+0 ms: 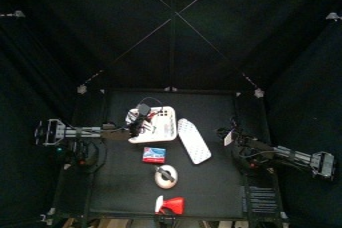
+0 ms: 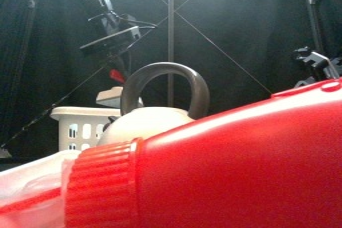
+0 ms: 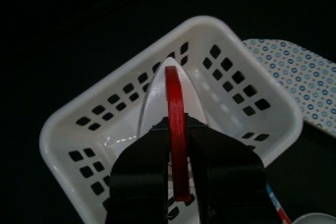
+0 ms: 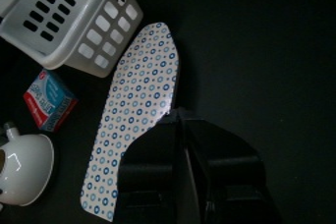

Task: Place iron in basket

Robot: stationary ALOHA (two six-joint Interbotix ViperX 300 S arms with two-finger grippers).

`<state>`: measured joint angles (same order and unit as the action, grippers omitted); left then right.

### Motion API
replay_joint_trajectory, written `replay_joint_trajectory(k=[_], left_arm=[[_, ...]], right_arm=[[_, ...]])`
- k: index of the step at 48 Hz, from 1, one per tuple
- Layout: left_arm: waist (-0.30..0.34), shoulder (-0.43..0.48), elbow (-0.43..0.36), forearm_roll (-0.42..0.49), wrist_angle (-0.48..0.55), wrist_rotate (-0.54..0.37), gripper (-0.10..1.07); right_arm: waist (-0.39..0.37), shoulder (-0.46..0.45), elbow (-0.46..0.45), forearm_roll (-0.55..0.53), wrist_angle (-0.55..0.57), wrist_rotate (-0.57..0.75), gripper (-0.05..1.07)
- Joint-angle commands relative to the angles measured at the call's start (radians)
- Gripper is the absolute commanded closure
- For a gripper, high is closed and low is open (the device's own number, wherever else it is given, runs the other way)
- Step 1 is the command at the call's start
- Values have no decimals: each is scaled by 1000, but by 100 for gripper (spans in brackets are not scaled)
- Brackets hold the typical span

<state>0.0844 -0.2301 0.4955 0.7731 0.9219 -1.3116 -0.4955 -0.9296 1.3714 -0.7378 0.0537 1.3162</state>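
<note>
Jaws of the left gripper (image 3: 178, 174) clamp one iron (image 3: 175, 110), red and white, its pointed nose hanging over the open mouth of the one white basket (image 3: 112, 105). From above, that gripper (image 1: 140, 119) and the iron (image 1: 156, 121) sit over the basket (image 1: 170, 113) at the counter's (image 1: 120, 172) left rear part; whether the iron touches the basket's floor I cannot tell. In the front view the left gripper (image 2: 118, 37) hangs high above the basket (image 2: 83, 127) with the iron (image 2: 119, 75) beneath it.

Over on the other side, the right gripper (image 1: 241, 140) rests at the counter's right edge, and whether its jaws are parted I cannot tell. One long white slab with small dots (image 4: 132, 120) lies just beside the basket (image 4: 73, 17). One small blue and red box (image 4: 50, 100) lies near the slab, and one white kettle (image 4: 24, 169) with a dark handle sits further toward the counter's front. One red object (image 1: 173, 206) lies at the front edge, filling much of the front view.
</note>
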Motion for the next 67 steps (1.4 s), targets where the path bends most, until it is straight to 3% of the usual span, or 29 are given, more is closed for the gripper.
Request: replay_joint_trajectory(k=[1,23,35,67], left_arm=[[-8,-18,25,26,-3,-58,51],[0,-20,187,28,-20,-276,51],[3,21,199,29,-81,-282,48],[64,66,213,28,-114,-284,35]], right_arm=[[-6,8,-11,3,-6,-3,56],[-8,11,-14,5,-6,-2,56],[-11,12,-14,6,-6,-2,56],[-12,14,-14,6,-6,0,56]])
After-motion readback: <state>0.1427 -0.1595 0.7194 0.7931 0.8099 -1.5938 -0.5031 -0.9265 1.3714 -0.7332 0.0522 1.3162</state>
